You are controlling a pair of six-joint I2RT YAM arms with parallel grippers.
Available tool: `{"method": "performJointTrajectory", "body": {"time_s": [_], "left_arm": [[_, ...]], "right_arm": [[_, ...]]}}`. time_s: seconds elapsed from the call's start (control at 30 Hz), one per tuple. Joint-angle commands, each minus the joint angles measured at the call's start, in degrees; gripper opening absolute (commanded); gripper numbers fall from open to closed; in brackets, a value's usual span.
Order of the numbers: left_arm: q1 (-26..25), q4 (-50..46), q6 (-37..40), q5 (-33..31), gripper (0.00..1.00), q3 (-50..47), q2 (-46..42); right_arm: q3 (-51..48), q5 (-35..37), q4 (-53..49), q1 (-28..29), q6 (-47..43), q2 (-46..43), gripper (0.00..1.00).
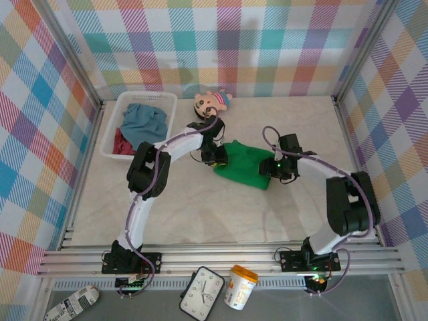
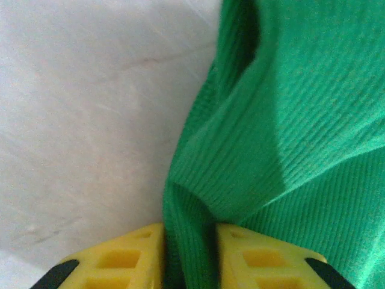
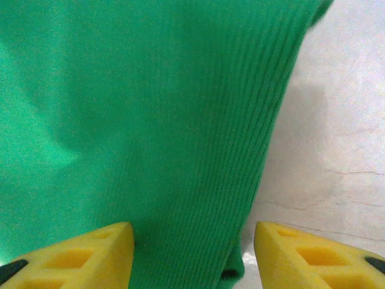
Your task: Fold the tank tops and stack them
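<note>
Green tank top (image 1: 246, 164) at centre of table (image 1: 200, 207), long axis left to right, lying between both grippers. Left gripper (image 2: 189, 256) pinching fold at left end. Right gripper (image 3: 192, 253) spread, straddling right edge, equally near.

**Two white-and-black arms with yellow fingers**

The left arm (image 1: 138, 221) and right arm (image 1: 326, 239) share one build: white tubular links between bulky black joint housings, each on a black base (image 1: 130, 262) bolted to a ribbed aluminium rail. A thin purplish-grey cable (image 1: 159, 175) runs along each arm and loops free near the wrist. A small green light (image 1: 277, 162) glows on the right wrist. The left end effector (image 2: 189, 250) and right end effector (image 3: 192, 250) carry bright yellow fingers (image 3: 90, 256), moulded with recessed pockets and black-tipped at their outer corners.
</note>
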Motion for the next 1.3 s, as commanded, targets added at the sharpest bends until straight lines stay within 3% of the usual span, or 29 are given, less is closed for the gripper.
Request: {"method": "performJointTrajectory", "body": {"time_s": [0.0,0.1,0.23,0.37,0.67,0.8,0.9,1.0,1.1,1.27], "left_arm": [[-0.60,-2.26,-0.70,0.91,0.20,-0.13,-1.12],[-0.60,-2.60,-0.56,0.75,0.09,1.28,0.62],[-0.49,-4.16,0.46,-0.71,0.05,5.74,3.63],[-0.17,-5.60,0.52,-1.35,0.05,12.14,7.70],[1.13,-5.34,-3.11,-3.94,0.06,32.85,19.85],[1.50,-5.81,-4.36,-4.06,0.18,42.00,24.74],[2.06,-4.36,-4.87,-5.79,0.39,43.30,24.38],[2.73,-3.00,-4.93,-6.48,0.52,43.30,22.09],[3.04,-3.53,-3.13,-6.20,0.57,43.36,18.71],[3.95,-12.33,2.21,-7.45,0.60,44.35,11.67]], "right_arm": [[3.09,0.63,-2.26,-0.09,-0.35,2.99,0.55],[4.98,0.58,-2.74,-0.09,-0.07,6.06,0.52],[9.07,1.84,-5.21,-0.29,-0.27,9.31,0.42],[14.57,2.94,-8.40,-0.91,-1.24,13.14,0.27],[29.66,5.71,-16.13,-6.65,-5.70,22.96,0.18],[37.18,4.99,-19.28,-9.51,-7.31,27.92,0.18],[41.54,4.36,-20.14,-11.87,-7.62,30.61,0.17],[46.98,3.78,-22.29,-13.42,-9.72,34.48,0.17],[52.08,4.92,-23.88,-14.82,-11.86,37.49,0.17],[59.37,6.10,-24.80,-17.60,-13.10,41.13,0.17]]}}
